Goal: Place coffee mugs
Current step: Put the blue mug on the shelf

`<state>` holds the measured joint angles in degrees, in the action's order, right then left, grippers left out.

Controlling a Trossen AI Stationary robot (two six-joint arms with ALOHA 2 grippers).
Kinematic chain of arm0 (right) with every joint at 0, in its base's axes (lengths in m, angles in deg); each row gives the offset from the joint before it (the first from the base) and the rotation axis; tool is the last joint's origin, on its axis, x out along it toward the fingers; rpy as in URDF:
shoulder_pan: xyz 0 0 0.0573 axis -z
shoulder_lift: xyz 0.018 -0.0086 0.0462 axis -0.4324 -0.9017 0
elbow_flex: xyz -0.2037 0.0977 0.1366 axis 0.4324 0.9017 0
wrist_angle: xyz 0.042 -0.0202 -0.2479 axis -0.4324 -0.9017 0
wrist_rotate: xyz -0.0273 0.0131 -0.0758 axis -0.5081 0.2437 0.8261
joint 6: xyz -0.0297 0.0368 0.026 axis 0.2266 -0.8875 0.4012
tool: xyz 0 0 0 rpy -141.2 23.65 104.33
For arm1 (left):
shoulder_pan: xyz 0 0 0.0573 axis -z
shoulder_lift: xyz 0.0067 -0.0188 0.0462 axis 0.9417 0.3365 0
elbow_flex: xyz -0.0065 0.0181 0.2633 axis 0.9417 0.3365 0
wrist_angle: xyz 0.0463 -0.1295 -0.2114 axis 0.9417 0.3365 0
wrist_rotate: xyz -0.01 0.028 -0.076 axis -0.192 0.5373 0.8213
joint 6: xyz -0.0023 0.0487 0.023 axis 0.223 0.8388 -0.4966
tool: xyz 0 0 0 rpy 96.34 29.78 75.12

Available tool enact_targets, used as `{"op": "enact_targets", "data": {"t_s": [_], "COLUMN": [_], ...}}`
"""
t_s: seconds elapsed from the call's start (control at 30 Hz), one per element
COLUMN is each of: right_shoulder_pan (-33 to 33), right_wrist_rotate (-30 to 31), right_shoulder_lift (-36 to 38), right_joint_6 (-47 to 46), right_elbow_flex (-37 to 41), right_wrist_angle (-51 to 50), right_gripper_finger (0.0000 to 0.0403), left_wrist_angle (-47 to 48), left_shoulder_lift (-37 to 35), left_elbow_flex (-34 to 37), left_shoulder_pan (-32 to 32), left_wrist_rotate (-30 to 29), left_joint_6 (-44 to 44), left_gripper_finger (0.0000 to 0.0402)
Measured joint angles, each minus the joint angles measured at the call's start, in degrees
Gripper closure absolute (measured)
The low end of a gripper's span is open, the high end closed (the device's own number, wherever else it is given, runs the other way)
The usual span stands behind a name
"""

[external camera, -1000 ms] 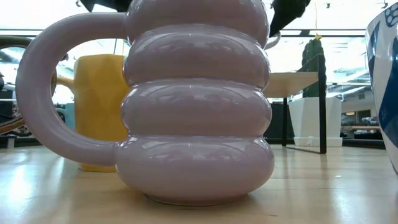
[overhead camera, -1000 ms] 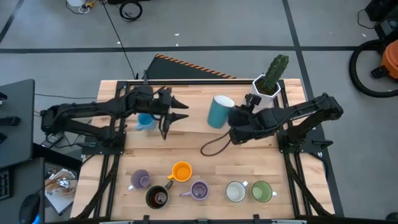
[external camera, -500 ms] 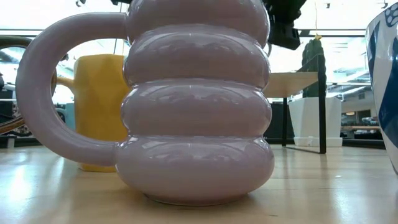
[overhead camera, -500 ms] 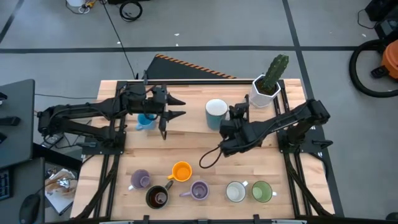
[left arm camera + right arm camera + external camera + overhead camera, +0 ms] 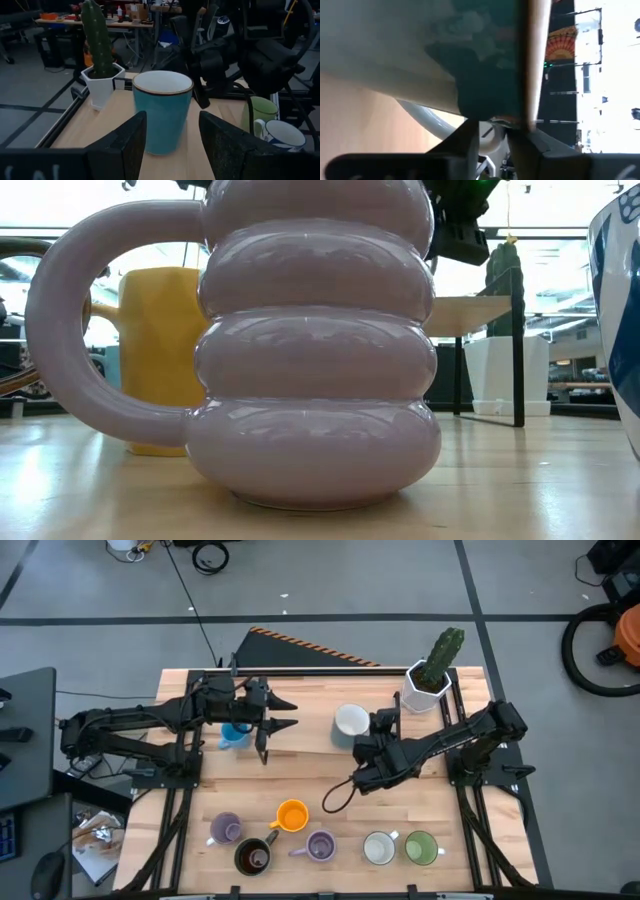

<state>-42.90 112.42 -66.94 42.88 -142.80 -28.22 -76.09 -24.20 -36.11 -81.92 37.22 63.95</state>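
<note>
So the blue mug (image 5: 350, 722) is toward the back of the table (image 5: 300, 775), about mid-table, just left of the white hexagonal cactus pot (image 5: 427, 686). The right hand (image 5: 368, 732) is right up against the mug's right side, well above the table. Its wrist camera is basically stuffed with mug wall and rim, and honestly I can't tell if that hand is gripping it or has let go

The left hand (image 5: 293, 714) hangs over the back left part of the table, about half open with nothing in it, pointing across at the blue mug and well apart from it. There's something pale blue (image 5: 235, 736) under that arm, can't tell what it is

The rest of the mugs sit in a loose row along the front edge. From left to right: a lavender mug (image 5: 225, 829), the dark brown mug (image 5: 252, 857), the orange mug (image 5: 292, 815) a little further back, a second lavender mug (image 5: 320, 846), a white mug (image 5: 379, 848) and the green mug (image 5: 421, 847), those last two just beside each other. The low camera is nearly blocked by the ribbed lavender one, handle to its left, with the orange mug peeking out behind it
</note>
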Motion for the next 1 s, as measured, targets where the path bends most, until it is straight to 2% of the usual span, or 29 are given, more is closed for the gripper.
{"op": "enact_targets", "data": {"t_s": [0.2, 0.33, 0.63, 0.8, 0.9, 1.0], "right_shoulder_pan": [-0.30, -0.39, -0.61, -0.48, -0.22, -0.23], "right_wrist_rotate": [-1.48, -1.63, -2.30, -4.81, -7.92, -7.92], "right_shoulder_lift": [-0.07, -0.07, -0.11, 0.29, 1.60, 4.34], "right_joint_6": [-2.29, -1.29, -0.30, -1.00, -0.82, -3.62], "right_elbow_flex": [0.02, 0.02, -1.77, -5.74, -6.14, -6.14], "right_wrist_angle": [-0.03, 0.64, 0.73, -3.26, -5.23, -7.82], "right_gripper_finger": [0.0229, 0.0200, 0.0197, 0.0185, 0.0177, 0.0173], "left_wrist_angle": [-0.79, -0.93, -0.76, -0.13, 1.56, 3.12], "left_shoulder_lift": [-0.53, -1.50, -1.90, -3.84, -5.06, -6.13], "left_elbow_flex": [0.02, 0.07, 0.09, 0.11, 0.09, 0.09], "left_shoulder_pan": [0.25, 0.23, 0.23, 0.19, 0.19, 0.20], "left_wrist_rotate": [0.04, 0.02, 0.02, 0.02, 0.04, 0.05], "left_joint_6": [0.02, 0.04, 0.61, 1.39, 1.55, 1.55], "left_gripper_finger": [0.0212, 0.0212, 0.0212, 0.0212, 0.0212, 0.0212]}}
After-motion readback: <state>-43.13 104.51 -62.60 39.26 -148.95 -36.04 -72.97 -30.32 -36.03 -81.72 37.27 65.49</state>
